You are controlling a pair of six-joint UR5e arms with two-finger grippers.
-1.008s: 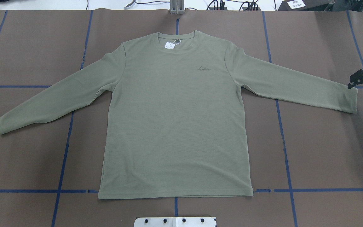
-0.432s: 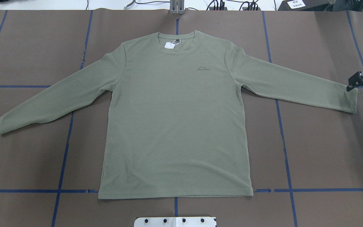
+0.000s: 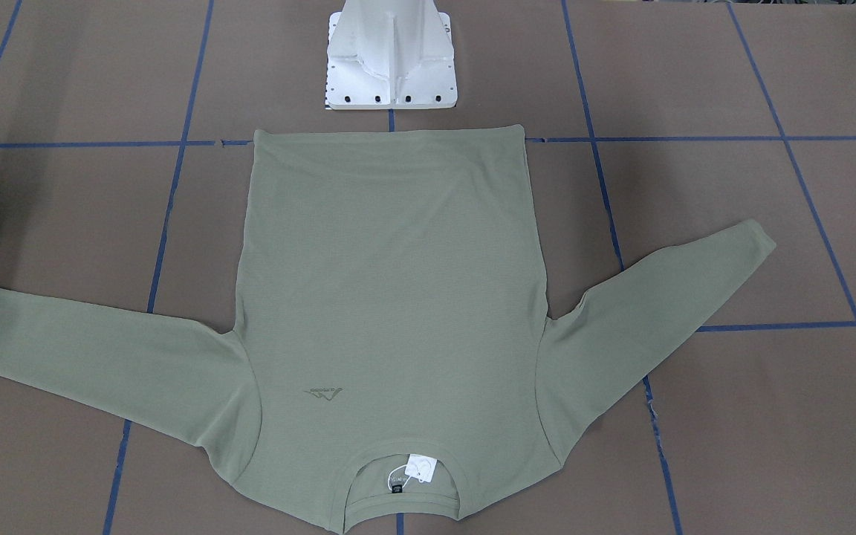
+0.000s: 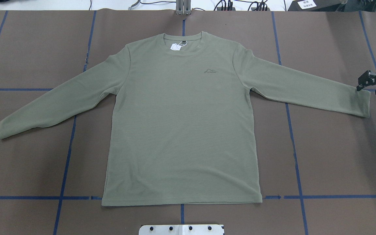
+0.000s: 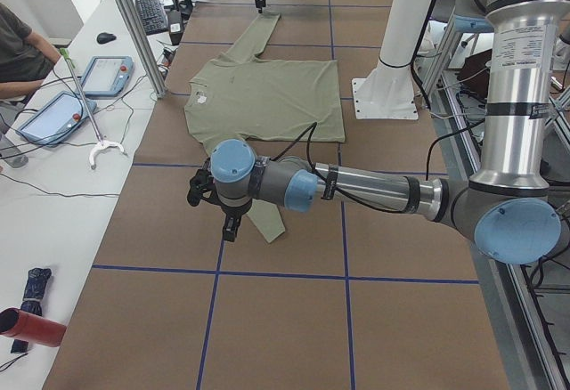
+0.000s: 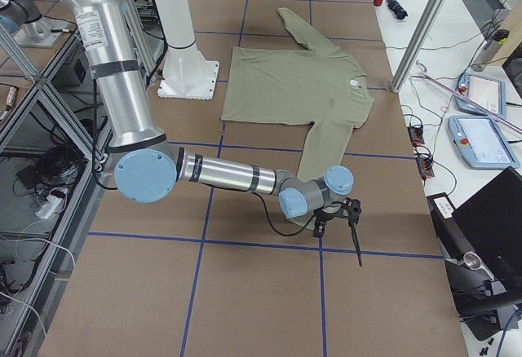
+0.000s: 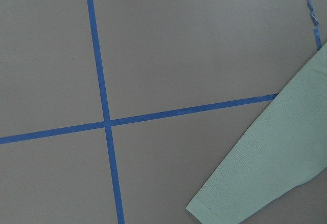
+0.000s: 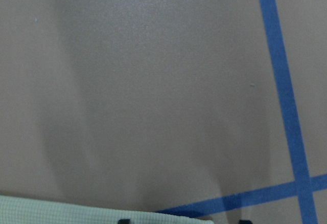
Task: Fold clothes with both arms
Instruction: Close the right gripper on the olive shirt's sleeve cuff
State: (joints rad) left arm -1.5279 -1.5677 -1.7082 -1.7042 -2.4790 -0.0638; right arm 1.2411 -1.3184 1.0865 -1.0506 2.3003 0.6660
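The sage-green long-sleeved shirt (image 4: pixel 181 130) lies flat and face up on the brown table, sleeves spread, collar away from the robot; it also shows in the front view (image 3: pixel 391 282). My right gripper (image 4: pixel 368 87) is down at the cuff of the shirt's right-hand sleeve (image 4: pixel 362 102), partly open and empty. In the right wrist view its fingertips (image 8: pixel 122 221) stand apart on either side of the cuff edge (image 8: pixel 51 211). My left gripper (image 5: pixel 230 225) hangs beside the other cuff (image 5: pixel 267 221); it is open. The left wrist view shows only that cuff (image 7: pixel 265 173).
The white base block (image 3: pixel 391 59) stands just behind the shirt's hem. Blue tape lines (image 4: pixel 294 147) grid the table. A side bench with tablets (image 5: pixel 53 114) and a seated person (image 5: pixel 18 43) runs along the far edge.
My right gripper has crept a little left and up in the overhead view, closer to the sleeve cuff. The shirt has not moved.
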